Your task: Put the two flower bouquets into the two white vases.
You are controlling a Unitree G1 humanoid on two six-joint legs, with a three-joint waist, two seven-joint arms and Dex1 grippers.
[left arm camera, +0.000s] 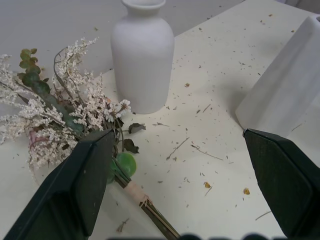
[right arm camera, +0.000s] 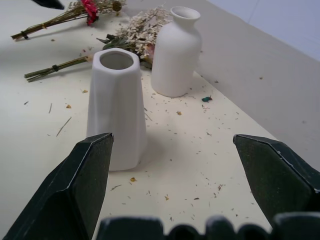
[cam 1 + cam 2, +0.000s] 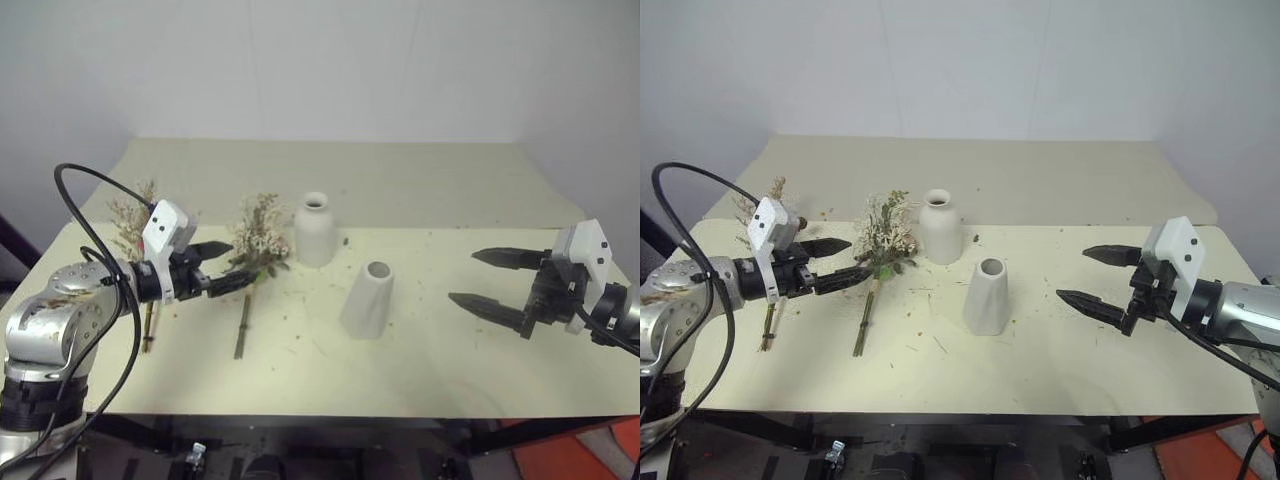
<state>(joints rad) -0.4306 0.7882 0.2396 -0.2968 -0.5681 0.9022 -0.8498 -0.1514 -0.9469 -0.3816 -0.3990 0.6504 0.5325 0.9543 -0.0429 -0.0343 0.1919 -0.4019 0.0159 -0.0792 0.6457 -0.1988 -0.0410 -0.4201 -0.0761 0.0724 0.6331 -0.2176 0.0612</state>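
Observation:
The cream-and-green bouquet (image 3: 258, 240) lies flat on the table, its stems (image 3: 242, 335) pointing toward the front edge. My left gripper (image 3: 220, 266) stands open right beside its flower head; in the left wrist view the blooms (image 1: 60, 110) sit against one finger (image 1: 75, 195). The tan dried-grass bouquet (image 3: 130, 222), with a magenta daisy (image 2: 90, 7), lies farther left behind that arm. Beside the cream flowers the rounded bottle vase (image 3: 315, 230) stands upright. Nearer the front is the cone vase (image 3: 368, 298), also upright. My right gripper (image 3: 467, 277) hangs open to the right of the cone vase, holding nothing.
The pale table (image 3: 430, 360) is strewn with dry plant crumbs around the vases. A second table surface (image 3: 400, 175) continues behind. A black cable (image 3: 95, 220) loops over my left arm. Open room lies between the cone vase and my right gripper.

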